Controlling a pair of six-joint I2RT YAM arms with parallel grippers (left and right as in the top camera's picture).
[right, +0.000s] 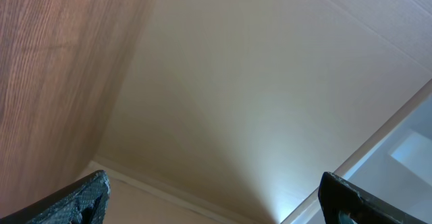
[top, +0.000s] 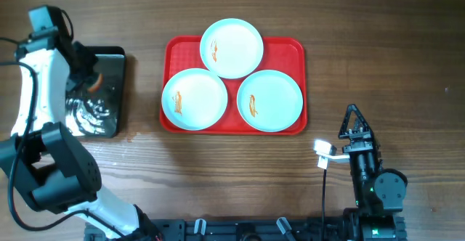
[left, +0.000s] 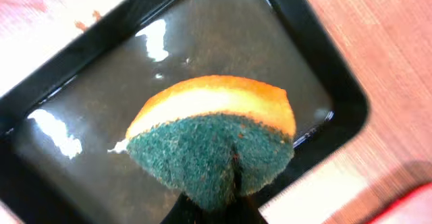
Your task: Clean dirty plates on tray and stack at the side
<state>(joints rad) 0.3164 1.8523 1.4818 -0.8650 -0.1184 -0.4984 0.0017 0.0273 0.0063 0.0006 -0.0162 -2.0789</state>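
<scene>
Three round mint-white plates point(top: 231, 47) are left unwiped on the red rectangular plastic tray point(top: 173, 51), well apart from the left gripper point(top: 89, 75) clenching an orange-green sponge point(left: 212, 136) (right gripper point(right: 214, 200) splayed, empty).

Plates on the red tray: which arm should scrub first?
Left. The left claw grips the sponge over the black tray, beside the red tray. The right claw is open and empty.

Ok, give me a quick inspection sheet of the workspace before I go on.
Surface: wooden table.
Job's things: three plates, each with an orange smear, on the red tray; none stacked.
Clutter: glossy black tray.
Grippers: left gripper shut on sponge over the black tray; right gripper open, apart from the red tray.
Cables: black cable along left arm; thin cable beside right arm.
Surroundings: pale panels in right wrist view.
</scene>
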